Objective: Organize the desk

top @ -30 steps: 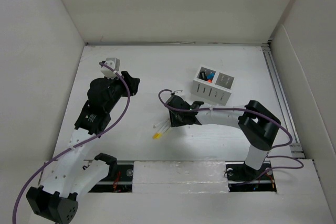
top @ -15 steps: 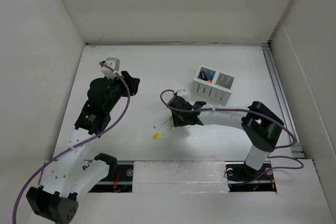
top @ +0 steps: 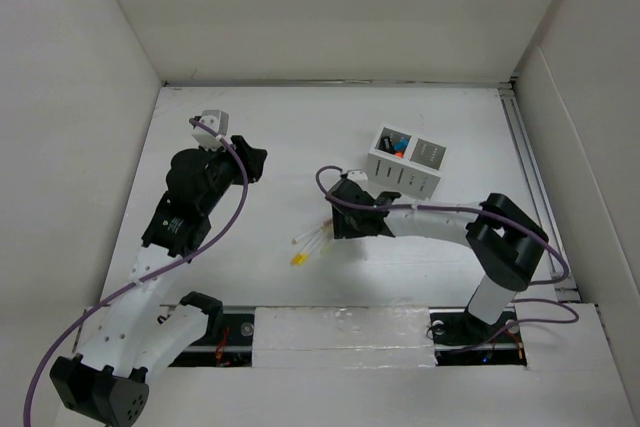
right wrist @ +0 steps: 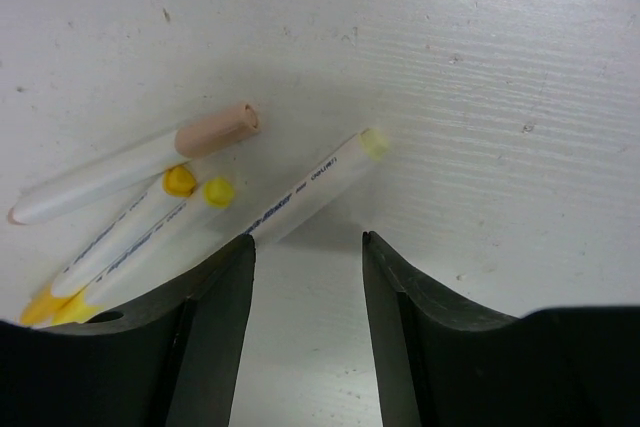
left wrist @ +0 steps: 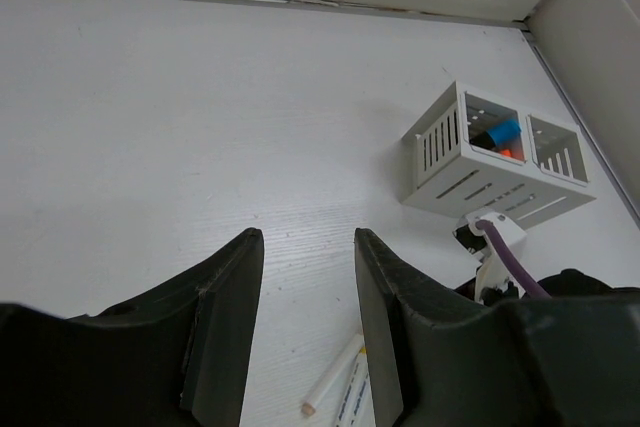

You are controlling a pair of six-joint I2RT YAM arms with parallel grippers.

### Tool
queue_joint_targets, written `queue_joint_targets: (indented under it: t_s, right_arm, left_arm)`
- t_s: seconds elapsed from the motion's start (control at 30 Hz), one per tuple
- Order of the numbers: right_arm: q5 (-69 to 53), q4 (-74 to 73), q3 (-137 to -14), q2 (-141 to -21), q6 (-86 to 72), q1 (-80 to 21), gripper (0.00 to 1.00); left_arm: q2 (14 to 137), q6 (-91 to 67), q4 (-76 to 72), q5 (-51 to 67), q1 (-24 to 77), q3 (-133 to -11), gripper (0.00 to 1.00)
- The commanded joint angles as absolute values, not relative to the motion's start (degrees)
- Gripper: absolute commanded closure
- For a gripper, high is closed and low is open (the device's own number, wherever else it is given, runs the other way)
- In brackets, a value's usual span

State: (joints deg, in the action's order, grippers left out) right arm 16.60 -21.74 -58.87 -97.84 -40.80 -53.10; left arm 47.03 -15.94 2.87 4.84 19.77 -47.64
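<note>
The desk (top: pixel 290 127) is lying under both arms, loose markers (right wrist: pixel 180 183) resting just ahead of the right gripper (right wrist: pixel 308 252). Its fingers are spreading wider, gripping nothing, likely lining up a pick. The left gripper (left wrist: pixel 303 257) is hovering parted, empty.

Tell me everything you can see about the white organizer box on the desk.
The organizer box is small, white, plastic-looking, with slotted walls and an open top split into two compartments. One compartment holds items in blue, orange and black; the other looks empty. It stands upright, turned at an angle, on the desk, right of centre, touching nothing else.
</note>
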Motion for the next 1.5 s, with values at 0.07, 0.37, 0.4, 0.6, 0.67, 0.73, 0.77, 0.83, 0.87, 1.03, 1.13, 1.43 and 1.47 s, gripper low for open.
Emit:
queue_joint_targets:
  t_s: [0.07, 0.37, 0.4, 0.6, 0.67, 0.73, 0.77, 0.83, 0.87, 1.03, 1.13, 1.43, 1.47]
  right_arm:
    - [15.0, -16.5, -59.2, -94.9, -43.0, -51.4, 0.48]
    - [18.3, -16.4, -57.4, -98.9, -45.5, -50.1, 0.51]
    - [18.8, -16.4, -57.3, -99.0, -45.6, -50.1, 0.53]
    - [24.3, -20.2, -59.1, -100.5, -44.2, -50.1, 0.87]
    - [26.5, -22.0, -59.4, -100.5, -44.1, -50.1, 0.86]
    - [27.9, -23.3, -59.6, -100.1, -43.3, -50.1, 0.82]
    - [27.9, -23.5, -59.4, -99.8, -42.9, -50.1, 0.69]
    - [26.9, -22.9, -58.6, -99.8, -41.4, -50.1, 0.58]
    - [26.6, -22.9, -58.6, -99.8, -41.4, -50.1, 0.57]
    - [23.0, -21.5, -58.4, -100.9, -39.2, -49.6, 0.58]
    - [22.4, -22.6, -59.1, -102.0, -39.0, -49.6, 0.59]
    - [18.0, -21.5, -58.7, -103.7, -37.9, -49.6, 0.77]
    - [17.8, -21.2, -58.4, -103.5, -37.8, -49.6, 0.83]
  left_arm:
    - [45.4, -16.1, 0.6, 5.5, 19.9, -48.9, 0.62]
    - [44.6, -16.1, 0.8, 5.8, 19.9, -48.8, 0.62]
    - [44.3, -16.1, 0.7, 5.9, 19.9, -48.7, 0.62]
    - [44.1, -16.1, 0.6, 5.6, 19.9, -48.7, 0.62]
    - [44.0, -16.1, 0.6, 5.2, 19.9, -48.6, 0.62]
    - [44.5, -16.1, 0.7, 5.0, 19.9, -48.7, 0.62]
    - [44.7, -16.1, 0.9, 5.4, 19.9, -48.9, 0.62]
    - [44.4, -16.1, 0.6, 5.9, 19.9, -48.8, 0.62]
    - [44.3, -16.1, 0.5, 5.5, 19.9, -48.6, 0.62]
    - [44.9, -16.1, 0.7, 5.9, 19.9, -48.8, 0.62]
    - [44.6, -16.1, 0.6, 5.4, 19.9, -48.7, 0.62]
    - [45.0, -16.0, 1.1, 4.9, 19.9, -48.9, 0.62]
    - [45.2, -16.0, 1.0, 5.8, 19.9, -49.0, 0.62]
